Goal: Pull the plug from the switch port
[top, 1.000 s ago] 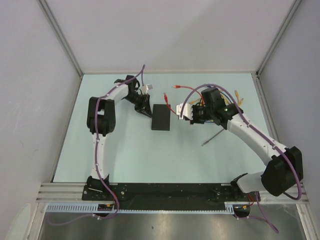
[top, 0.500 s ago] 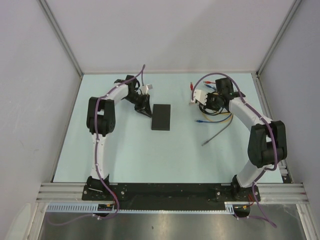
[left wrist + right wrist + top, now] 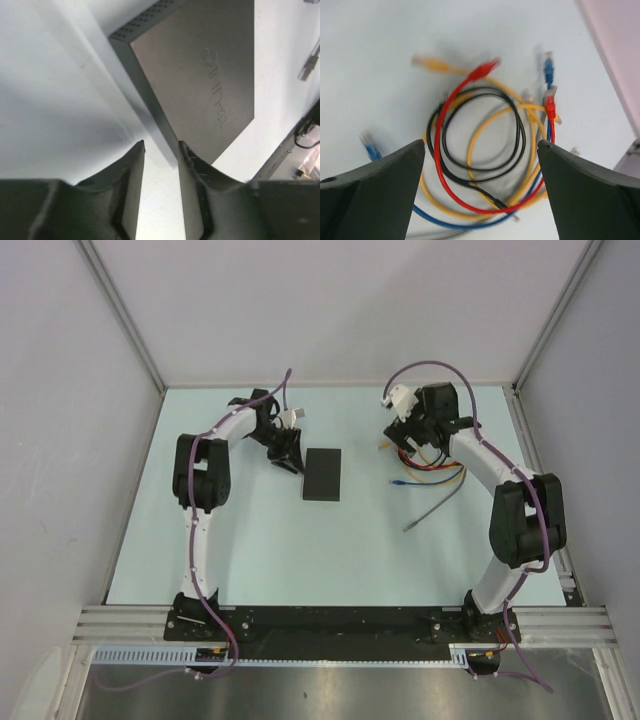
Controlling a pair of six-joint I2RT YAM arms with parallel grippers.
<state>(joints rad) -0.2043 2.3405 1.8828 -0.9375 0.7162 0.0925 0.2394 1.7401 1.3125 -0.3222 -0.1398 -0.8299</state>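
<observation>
The black switch (image 3: 322,474) lies flat mid-table with no cable in it. In the left wrist view the switch (image 3: 200,75) fills the upper right. My left gripper (image 3: 290,458) sits at its left edge. The jaws of that left gripper (image 3: 161,147) stand a little apart with only bare table between them. The red cable (image 3: 440,165) lies loose in a coil on a pile of cables (image 3: 428,466). Its red plug (image 3: 486,69) rests on the table, far from the switch. My right gripper (image 3: 480,145) hangs wide open above that pile, holding nothing.
Yellow, blue and black cables (image 3: 485,130) are tangled with the red one at the back right. A grey cable (image 3: 432,508) trails toward the front. Enclosure walls (image 3: 130,360) close in the back and sides, and a metal rail (image 3: 340,622) runs along the near edge.
The right gripper carried the red cable away from the switch to the back right, then opened and dropped it on the pile. The left jaws have widened beside the switch.
</observation>
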